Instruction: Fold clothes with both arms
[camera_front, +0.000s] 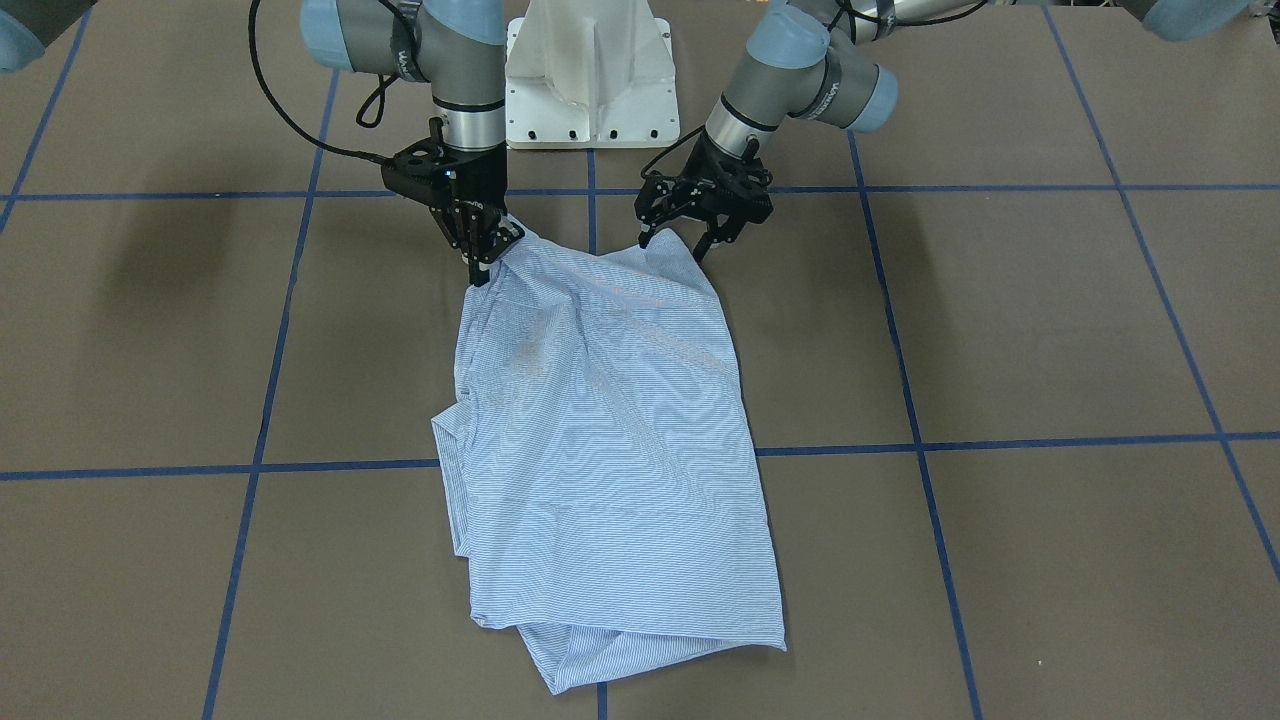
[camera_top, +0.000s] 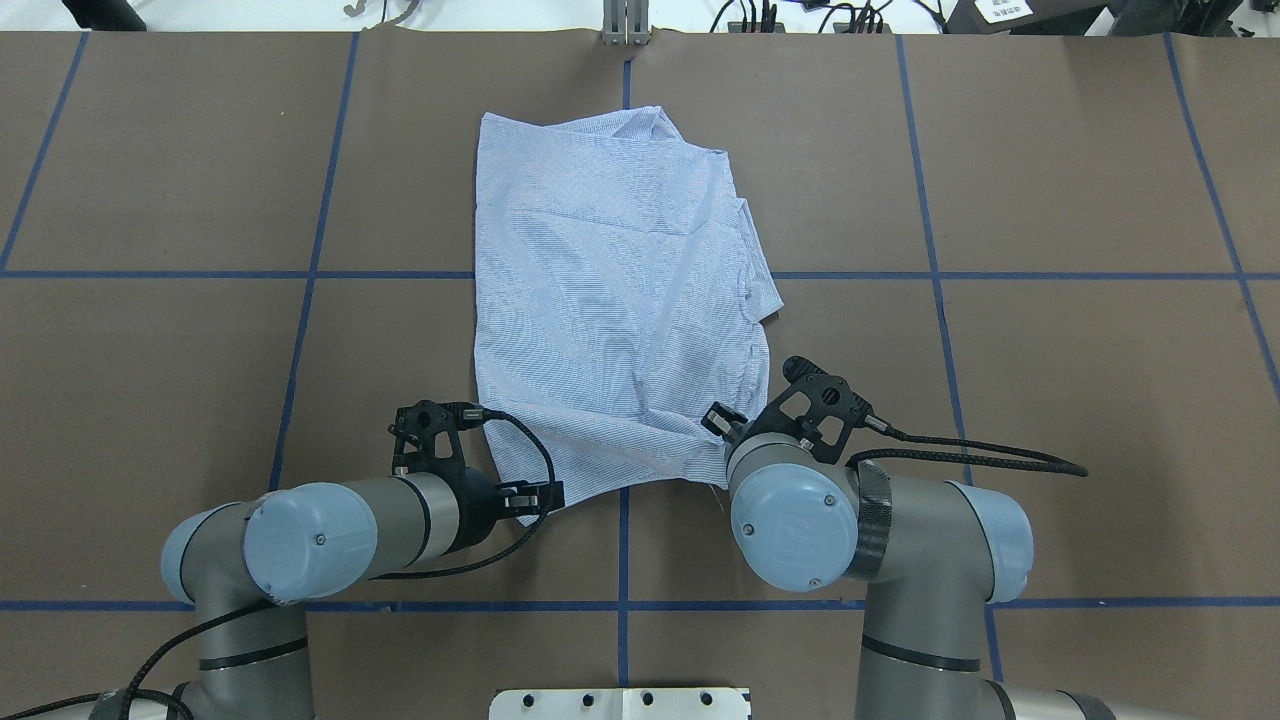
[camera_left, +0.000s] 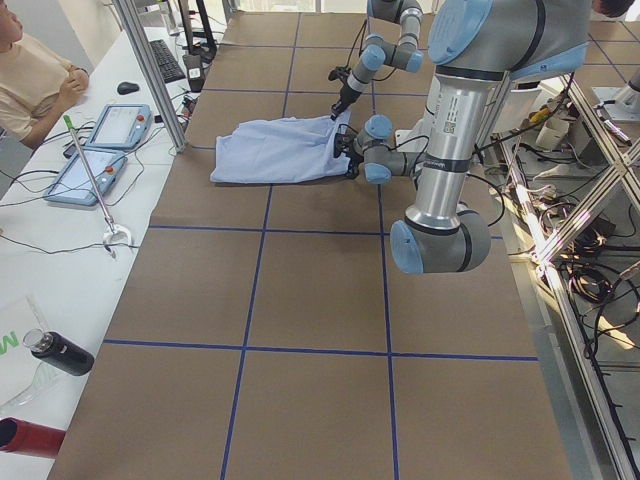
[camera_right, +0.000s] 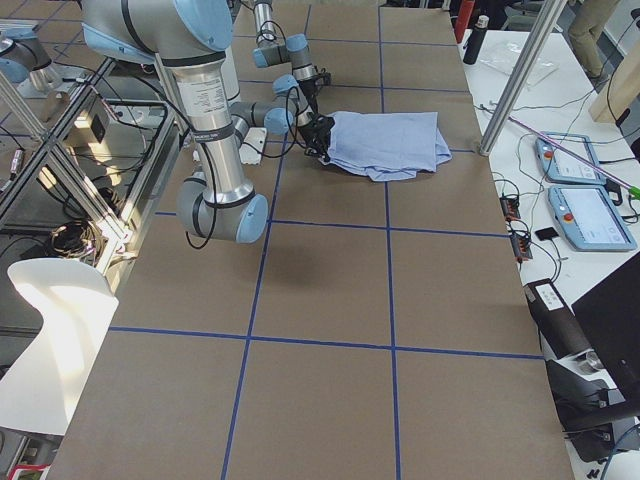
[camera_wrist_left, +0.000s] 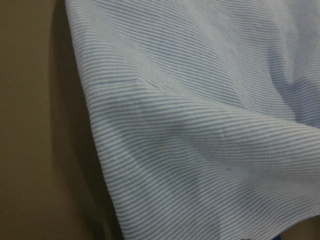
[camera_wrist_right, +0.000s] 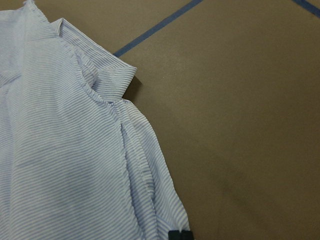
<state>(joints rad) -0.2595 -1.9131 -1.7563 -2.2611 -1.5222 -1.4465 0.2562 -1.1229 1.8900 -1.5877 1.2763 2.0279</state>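
Lying in a loosely folded, roughly rectangular heap, the striped shirt sits at the middle of the brown table, stretching from just before the robot's white pedestal out towards the far edge and crossing one of the blue tape lines. Its cloth is creased, with several layers showing along the far end and along the side nearest the right arm. Both arms reach down to the shirt's near edge, one at each corner. The right gripper has its fingers pressed together on the corner there, and the fabric rises in a small peak into the pinch. The left gripper stands with its fingers spread, one on either side of the other near corner; whether they touch the cloth cannot be told. From the left wrist, only fine blue-and-white stripes fill the view, with a soft ridge running across them and a strip of bare table beside the hem. From the right wrist, the shirt's edge runs away along the table with what looks like a cuff folded outward, and a black fingertip shows at the bottom against the hem.
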